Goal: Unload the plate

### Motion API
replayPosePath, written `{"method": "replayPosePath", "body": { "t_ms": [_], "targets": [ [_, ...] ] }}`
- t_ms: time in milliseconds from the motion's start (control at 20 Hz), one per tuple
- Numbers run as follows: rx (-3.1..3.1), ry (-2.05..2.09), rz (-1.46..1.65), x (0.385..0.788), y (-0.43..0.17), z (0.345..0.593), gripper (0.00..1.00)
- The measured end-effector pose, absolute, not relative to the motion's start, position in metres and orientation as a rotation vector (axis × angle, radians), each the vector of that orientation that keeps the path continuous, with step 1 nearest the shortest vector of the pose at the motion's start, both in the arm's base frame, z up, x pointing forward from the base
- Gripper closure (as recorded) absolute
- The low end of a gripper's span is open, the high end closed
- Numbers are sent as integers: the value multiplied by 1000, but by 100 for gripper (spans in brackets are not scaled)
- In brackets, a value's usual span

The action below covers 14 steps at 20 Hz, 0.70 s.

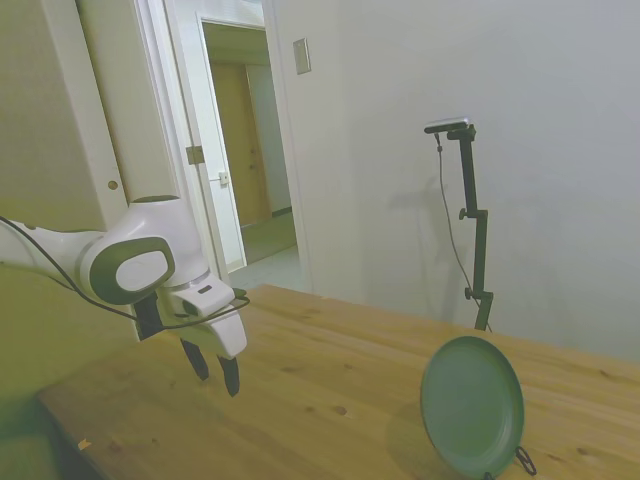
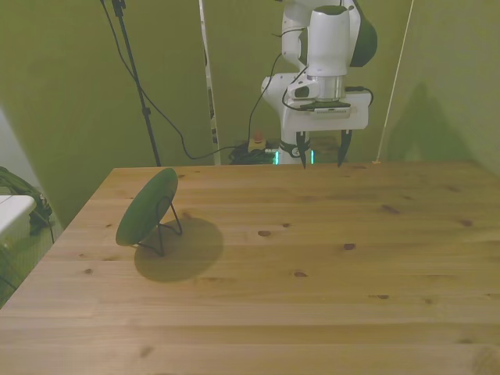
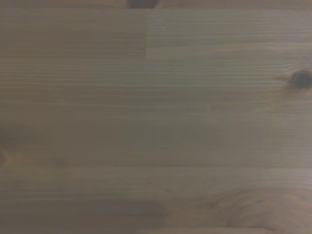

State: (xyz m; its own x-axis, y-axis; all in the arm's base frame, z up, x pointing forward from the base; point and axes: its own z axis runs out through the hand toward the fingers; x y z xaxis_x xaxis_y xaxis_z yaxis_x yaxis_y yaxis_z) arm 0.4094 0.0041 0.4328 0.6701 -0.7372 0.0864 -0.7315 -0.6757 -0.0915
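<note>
On the table [image 2: 328, 266]: plate [image 2: 147, 207], stand [image 2: 166, 226] seemingly half-hidden.

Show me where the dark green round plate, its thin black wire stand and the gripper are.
Dark green round plate [image 1: 472, 402]: side view, middle of its face.
Thin black wire stand [image 2: 166, 220]: front view, a rear leg.
Gripper [image 2: 322, 149]: front view, midway between its open fingers.
</note>
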Motion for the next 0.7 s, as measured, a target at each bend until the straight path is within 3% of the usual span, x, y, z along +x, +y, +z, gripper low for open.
{"method": "replayPosePath", "body": {
  "t_ms": [200,700],
  "targets": [
    [-2771,1262,-216,414,-11,443,0],
    [-2529,1462,-476,422,-154,553,0]
  ]
}}
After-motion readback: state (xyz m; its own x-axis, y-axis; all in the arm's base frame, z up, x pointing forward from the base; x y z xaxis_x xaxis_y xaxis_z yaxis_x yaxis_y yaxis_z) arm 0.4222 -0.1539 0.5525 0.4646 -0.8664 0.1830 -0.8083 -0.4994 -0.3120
